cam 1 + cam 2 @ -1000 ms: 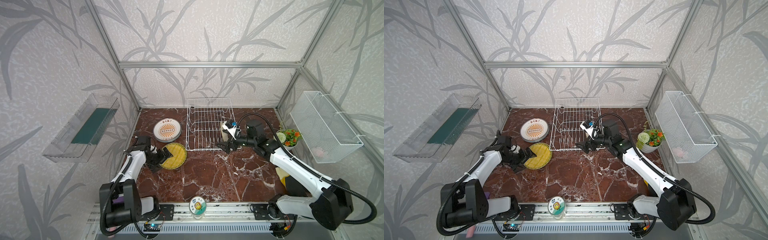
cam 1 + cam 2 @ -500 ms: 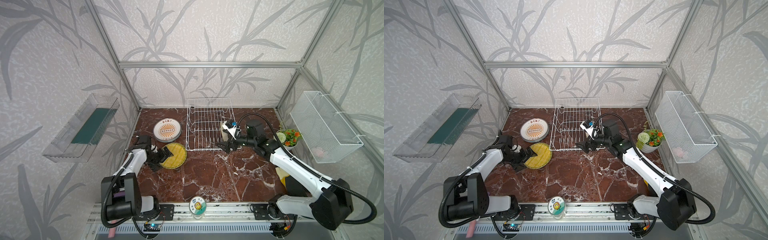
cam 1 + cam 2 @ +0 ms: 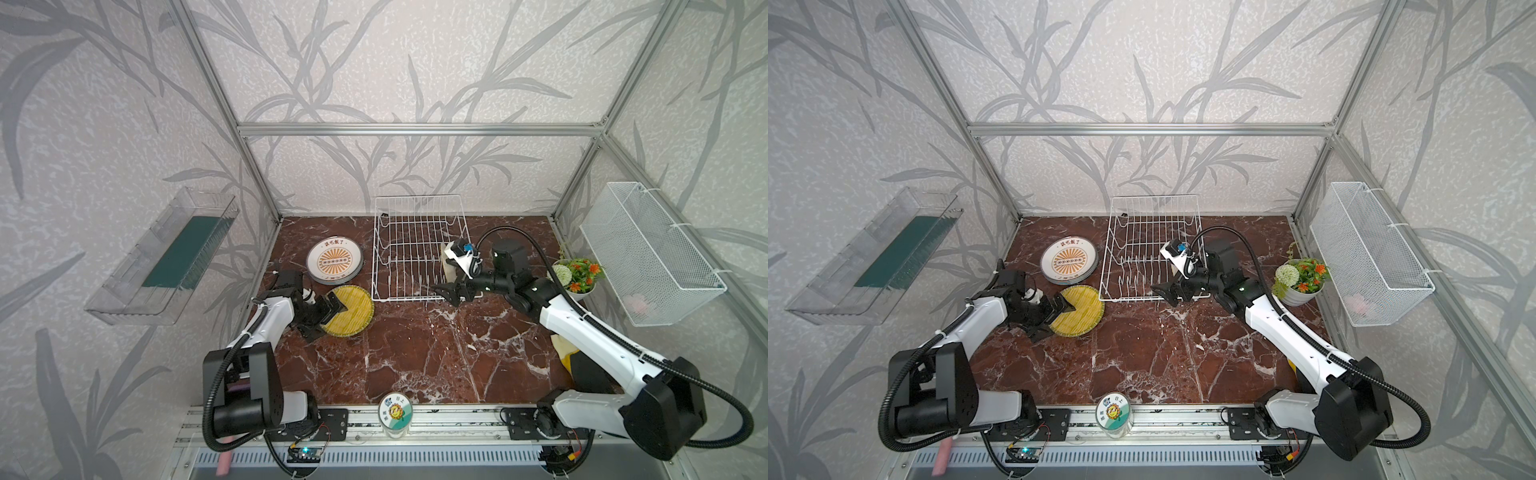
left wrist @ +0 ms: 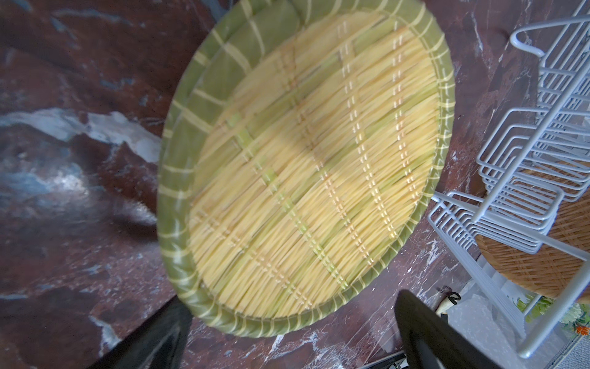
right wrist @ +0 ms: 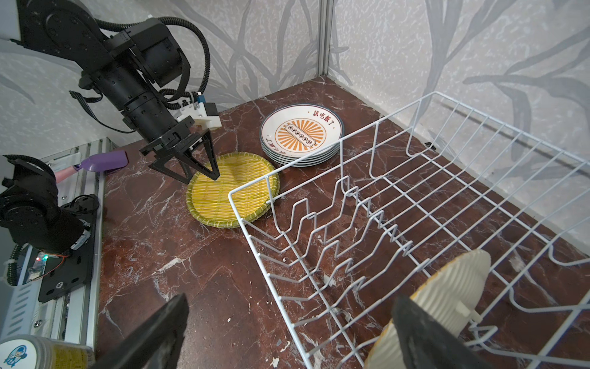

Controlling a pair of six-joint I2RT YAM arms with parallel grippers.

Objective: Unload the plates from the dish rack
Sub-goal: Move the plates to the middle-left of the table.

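The white wire dish rack [image 3: 417, 249] [image 3: 1152, 249] stands at the back middle. One tan woven plate [image 5: 447, 303] [image 4: 542, 262] stands on edge in its front right part. A stack of white sunburst plates [image 3: 334, 261] [image 5: 301, 135] lies left of the rack. In front of that stack a yellow woven plate [image 3: 353, 309] [image 4: 303, 159] lies flat on the table. My left gripper [image 3: 328, 318] [image 4: 287, 345] is open over that plate's left rim and holds nothing. My right gripper [image 3: 444, 294] [image 5: 287, 345] is open across the rack's front edge, one finger next to the standing plate.
A flower pot [image 3: 575, 274] stands at the right. A white mesh basket [image 3: 648, 249] hangs on the right wall and a clear tray [image 3: 166, 257] on the left wall. A lidded jar [image 3: 395, 413] is at the front edge, a purple scoop [image 5: 102, 161] front left.
The left arm has shifted slightly by the yellow woven plate, jaws still open. The right arm and the plates have not moved.
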